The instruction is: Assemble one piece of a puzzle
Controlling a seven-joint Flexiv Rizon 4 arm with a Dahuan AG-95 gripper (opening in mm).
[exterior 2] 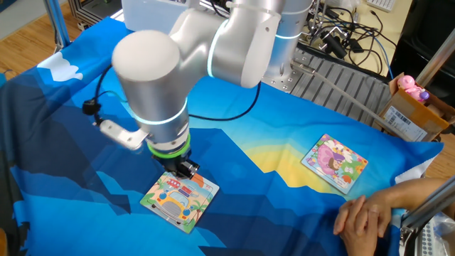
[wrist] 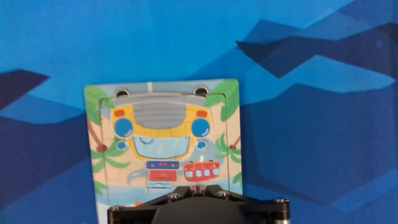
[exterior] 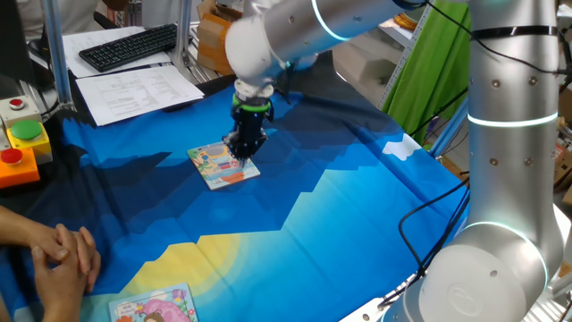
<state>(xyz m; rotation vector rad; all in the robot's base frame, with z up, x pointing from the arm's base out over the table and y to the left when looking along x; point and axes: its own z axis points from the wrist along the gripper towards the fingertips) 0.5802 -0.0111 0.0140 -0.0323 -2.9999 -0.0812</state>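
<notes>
The puzzle (exterior: 219, 166) is a small square board with a yellow cartoon car picture, lying flat on the blue cloth. It also shows in the other fixed view (exterior 2: 178, 202) and in the hand view (wrist: 163, 140). My gripper (exterior: 242, 152) points straight down at the board's edge; it also shows in the other fixed view (exterior 2: 186, 171). In the hand view the gripper (wrist: 196, 185) has its fingers drawn together, with the tips over the picture's lower edge. I see no separate piece between them. The board's picture looks whole where it shows.
A second, pinker picture board (exterior: 154, 307) lies near the cloth's front edge, also in the other fixed view (exterior 2: 334, 162). A person's clasped hands (exterior: 63, 255) rest beside it. A button box (exterior: 22, 143), papers (exterior: 134, 89) and a keyboard (exterior: 130, 45) are at the far left.
</notes>
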